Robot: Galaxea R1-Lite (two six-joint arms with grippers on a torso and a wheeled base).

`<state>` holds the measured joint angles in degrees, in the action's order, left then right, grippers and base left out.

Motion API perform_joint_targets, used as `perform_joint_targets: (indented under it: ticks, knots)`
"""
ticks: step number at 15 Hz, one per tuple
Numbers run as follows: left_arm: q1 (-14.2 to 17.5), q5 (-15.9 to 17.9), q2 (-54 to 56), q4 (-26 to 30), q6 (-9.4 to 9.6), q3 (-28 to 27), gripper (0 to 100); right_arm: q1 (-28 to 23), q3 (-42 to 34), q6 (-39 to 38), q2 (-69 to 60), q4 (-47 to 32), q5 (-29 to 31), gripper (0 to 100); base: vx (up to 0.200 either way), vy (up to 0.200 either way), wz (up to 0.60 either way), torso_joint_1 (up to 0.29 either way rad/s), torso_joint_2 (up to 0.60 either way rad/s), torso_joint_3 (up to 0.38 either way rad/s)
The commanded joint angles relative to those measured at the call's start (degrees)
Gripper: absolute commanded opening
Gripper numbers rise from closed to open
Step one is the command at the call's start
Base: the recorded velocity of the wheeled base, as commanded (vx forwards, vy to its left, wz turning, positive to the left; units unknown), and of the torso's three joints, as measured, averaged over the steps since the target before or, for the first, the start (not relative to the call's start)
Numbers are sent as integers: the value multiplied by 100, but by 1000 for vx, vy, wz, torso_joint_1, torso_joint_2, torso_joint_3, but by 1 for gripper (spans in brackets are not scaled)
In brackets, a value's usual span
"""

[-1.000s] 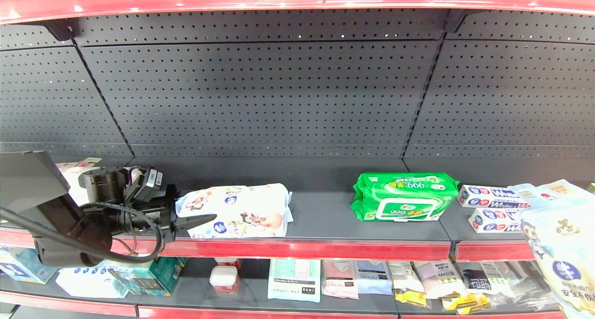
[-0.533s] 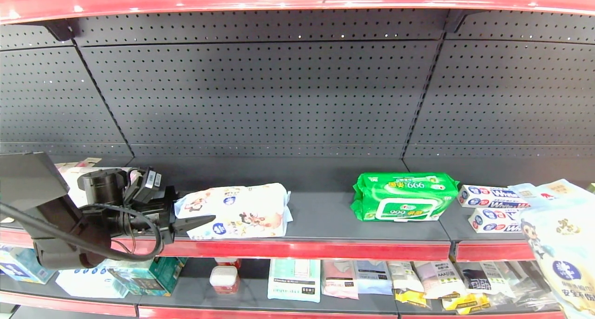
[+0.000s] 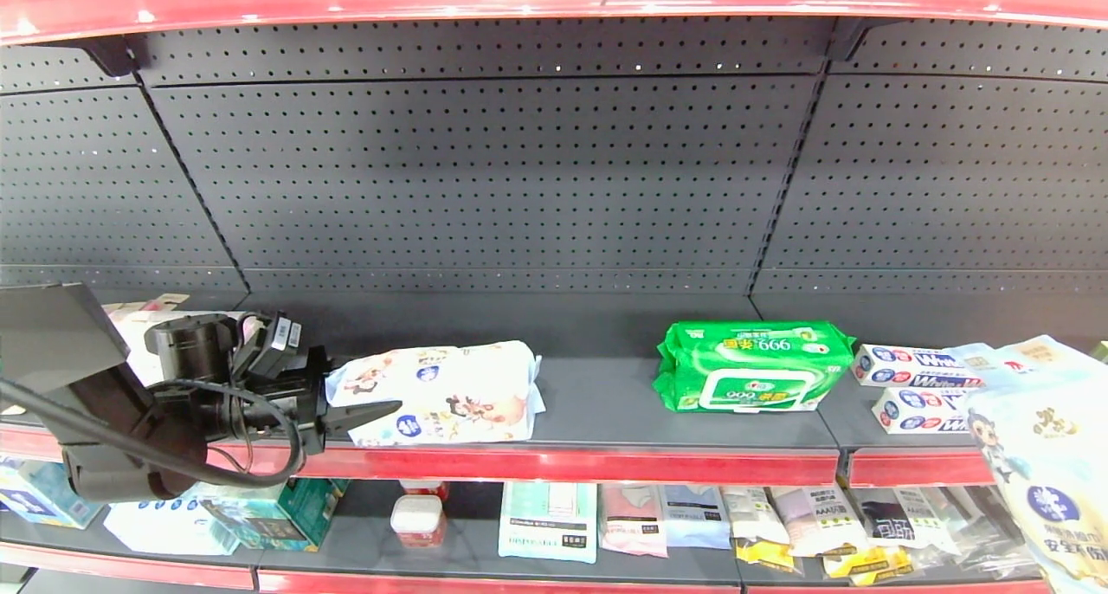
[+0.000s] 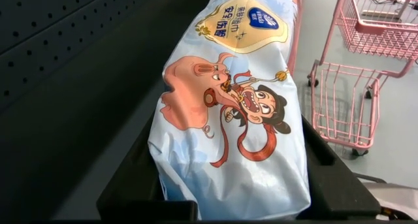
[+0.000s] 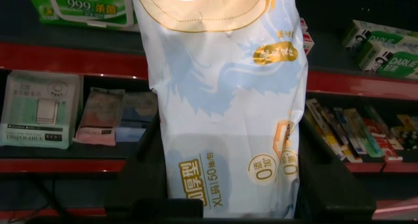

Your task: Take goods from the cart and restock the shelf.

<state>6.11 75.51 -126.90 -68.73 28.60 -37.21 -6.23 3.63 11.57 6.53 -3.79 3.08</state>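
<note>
Nearest on the right, the right gripper is clamped around a pale blue pack, held in front of the shelf. Farther in, the left gripper grips a cartoon-printed pack lying on the shelf, well apart from the green wipes.

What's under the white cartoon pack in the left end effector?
Dark grey metal shelf board with red front lip; the white cartoon-print soft pack lies on it, in the left end effector. The board directly beneath is covered.
</note>
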Motion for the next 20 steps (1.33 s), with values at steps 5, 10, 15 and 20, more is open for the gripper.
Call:
perform_joint_targets:
  ticks: [5, 10, 15, 20]
  knots:
    - [-4, -45, 8, -18, -162, -6, 100, -1, 6, 3, 15, 1, -1, 0, 0, 0, 0, 0, 0, 0]
    - [40, -221, 395, -141, -346, -6, 100, 8, -3, 3, 15, 1, -10, 0, 0, 0, 0, 0, 0, 0]
    - [66, -458, 693, -1020, -970, 381, 100, 16, -3, -6, 41, 10, -27, 0, 0, 0, 0, 0, 0, 0]
    - [40, -1240, 1080, -2127, -2007, 952, 100, 52, -3, -6, 41, 1, -45, 0, 0, 0, 0, 0, 0, 0]
